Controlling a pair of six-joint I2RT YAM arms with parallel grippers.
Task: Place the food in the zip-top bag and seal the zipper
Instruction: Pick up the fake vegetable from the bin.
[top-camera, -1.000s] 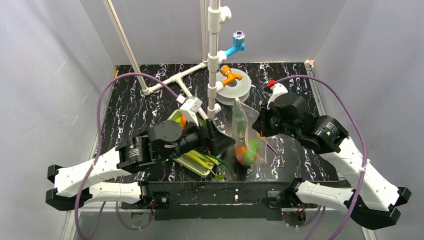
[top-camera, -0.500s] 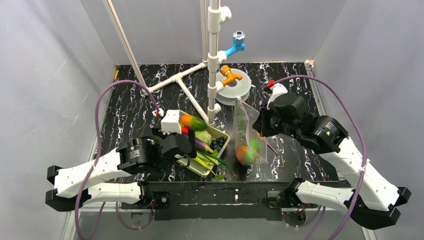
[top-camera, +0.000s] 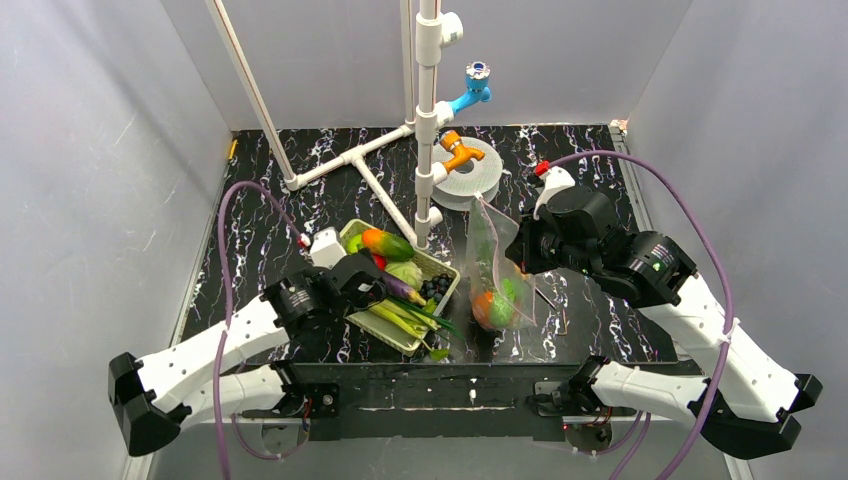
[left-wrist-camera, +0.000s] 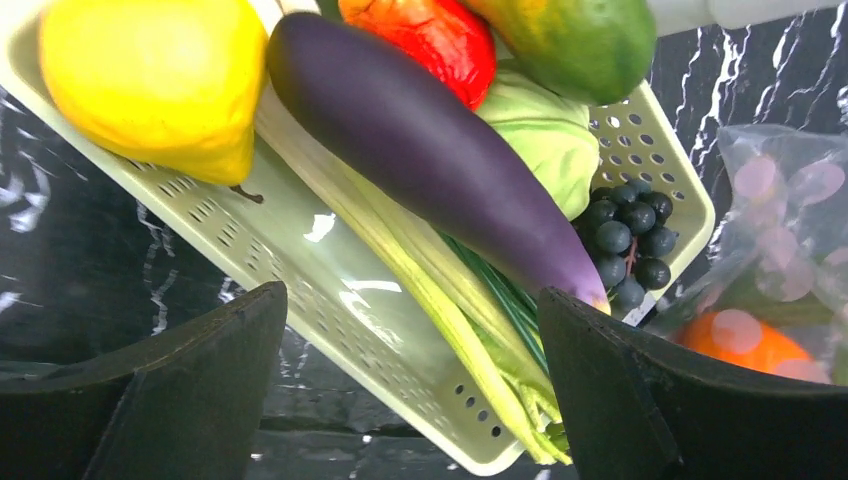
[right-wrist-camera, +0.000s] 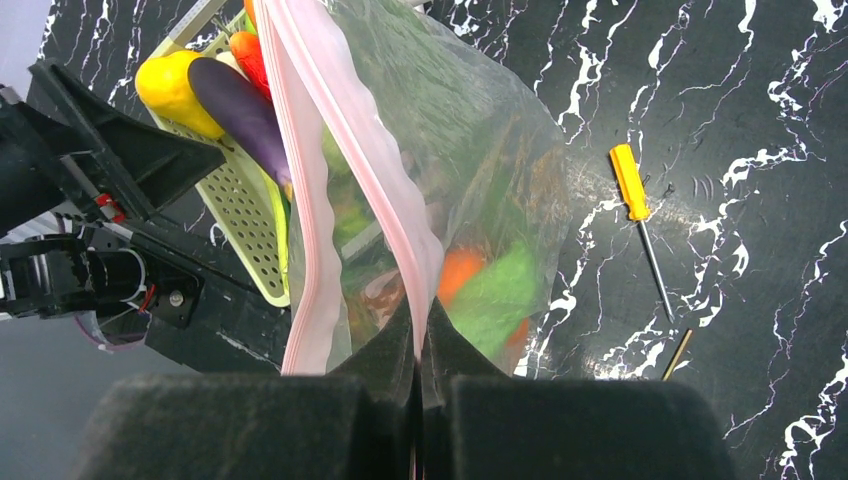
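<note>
On a black, white-veined bench (top-camera: 270, 230), the right arm (top-camera: 640, 265) holds the zip-top bag (top-camera: 487, 250) upright by its top edge, its jaws closed tight on the plastic. The clear bag hangs with its bottom at the bench surface, just beside the right end of a pale green basket (left-wrist-camera: 320, 270). An orange round fruit (right-wrist-camera: 460, 272) and a green piece (right-wrist-camera: 505, 295) sit low inside the bag. Seen from the right wrist, the pinkish-red zipper (right-wrist-camera: 303, 200) runs up from the jaws in two strands that stand apart, leaving the mouth unsealed. A small yellow-handled screwdriver (right-wrist-camera: 630, 180) lies on the bench to the bag's far side, well apart from it.

The left arm (top-camera: 230, 330) reaches over the near left end of the basket with its jaws spread wide and nothing between them; its dark fingers (left-wrist-camera: 170, 400) frame the basket's long wall in the wrist view. Packed in the basket are a yellow fruit (left-wrist-camera: 150, 80), a long purple aubergine (left-wrist-camera: 430, 150) lying diagonally, a red piece (left-wrist-camera: 435, 40), a green-and-orange fruit (left-wrist-camera: 570, 40), a pale green cabbage (left-wrist-camera: 545, 140), a cluster of dark grapes (left-wrist-camera: 625, 235) and a pale green leek (left-wrist-camera: 450, 300) along the bottom. The aubergine rests on top of the leek, its tip touching the grapes.
</note>
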